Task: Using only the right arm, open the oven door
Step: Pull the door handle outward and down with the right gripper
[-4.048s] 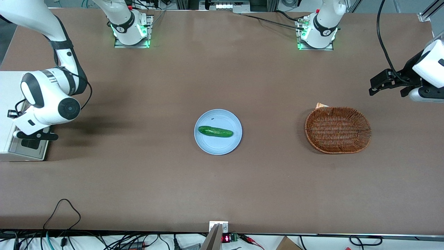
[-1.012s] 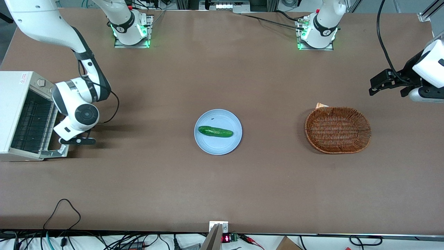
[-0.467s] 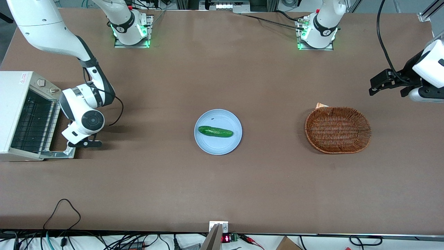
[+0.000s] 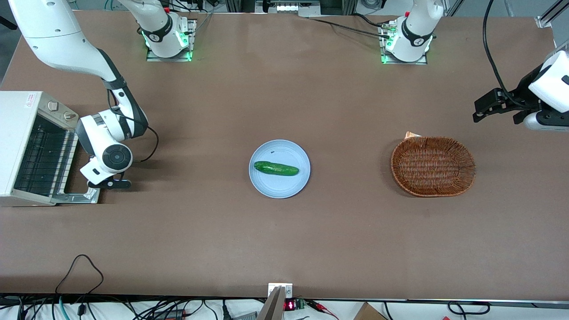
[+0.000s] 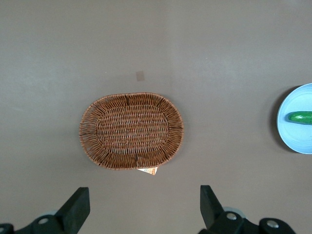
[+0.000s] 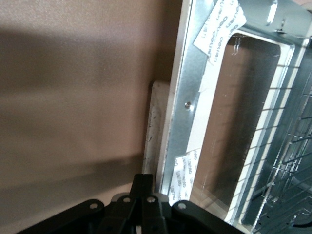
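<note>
The small white toaster oven (image 4: 18,146) stands at the working arm's end of the table. The oven door (image 4: 79,194) hangs down open, near flat, in front of the oven's mouth, and the wire rack (image 4: 38,160) inside shows. In the right wrist view the door's silver frame (image 6: 183,112), its glass window (image 6: 234,126) and the grey bar handle (image 6: 155,122) show. The right arm's gripper (image 4: 108,183) is low over the table just beside the door's handle edge. Its black fingers (image 6: 144,181) are pressed together over the handle's end, with nothing seen between them.
A light blue plate (image 4: 295,186) with a green cucumber (image 4: 276,168) lies mid-table. A wicker basket (image 4: 433,166) lies toward the parked arm's end and also shows in the left wrist view (image 5: 131,130). A black cable (image 4: 80,266) loops near the table's front edge.
The door, shut 4 s ago, has swung down open. The gripper has moved away from the oven's front with it. Over the last half second almost nothing has moved.
</note>
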Available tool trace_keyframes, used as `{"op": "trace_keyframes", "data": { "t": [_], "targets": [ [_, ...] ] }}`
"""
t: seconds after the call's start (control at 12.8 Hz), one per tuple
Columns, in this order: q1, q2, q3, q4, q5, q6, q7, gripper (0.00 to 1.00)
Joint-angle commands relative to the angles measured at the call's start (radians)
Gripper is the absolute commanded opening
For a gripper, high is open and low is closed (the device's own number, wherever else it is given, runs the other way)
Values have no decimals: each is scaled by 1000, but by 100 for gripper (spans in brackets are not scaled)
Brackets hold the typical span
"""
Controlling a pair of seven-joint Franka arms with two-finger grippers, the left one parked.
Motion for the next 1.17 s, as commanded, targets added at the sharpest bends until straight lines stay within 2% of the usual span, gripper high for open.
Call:
{"op": "trace_keyframes", "data": {
  "t": [0.0,0.08,0.23,0.39,0.62,0.7,0.78,0.86,0.93,1.09],
  "targets": [
    [-7,4,9,20,17,-21,-24,2],
    [-7,5,11,21,35,-20,-23,2],
    [-4,2,19,50,116,-27,-27,2],
    [-7,-7,29,55,158,-34,-53,2],
    [-2,-17,31,139,325,-137,-104,3],
    [-2,-22,32,191,398,-205,-127,8],
    [-5,-22,31,254,496,-268,-151,19],
    [-10,-21,29,311,585,-328,-165,63],
    [-10,-22,28,352,642,-369,-156,100],
    [-11,-34,29,415,660,-440,-168,100]
  ]
}}
